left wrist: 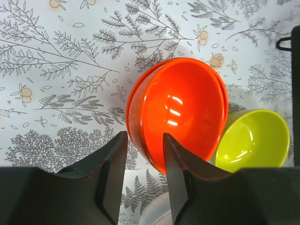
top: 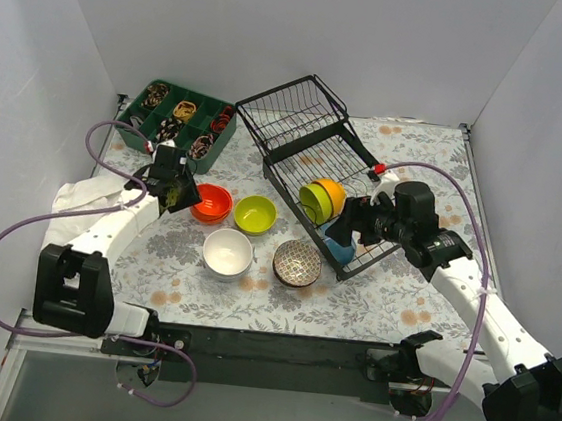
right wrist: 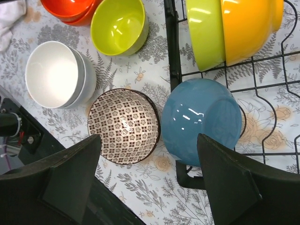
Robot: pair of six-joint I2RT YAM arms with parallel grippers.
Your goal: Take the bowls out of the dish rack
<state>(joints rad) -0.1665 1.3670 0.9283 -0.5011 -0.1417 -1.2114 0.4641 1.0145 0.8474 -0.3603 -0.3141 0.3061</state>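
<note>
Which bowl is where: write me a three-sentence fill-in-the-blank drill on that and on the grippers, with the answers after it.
1. The bowl below the right gripper is ___ in colour.
2. It lies in the dish rack, while the patterned bowl next to it stands on the ___.
3. The left gripper and the right one both have jaws that stand ___.
Missing words: blue; table; open.

I see a green tray (top: 217,149) of small bits at the upper left, a white cloth (top: 76,199) below it, on the leafy desk (top: 393,295).
</note>
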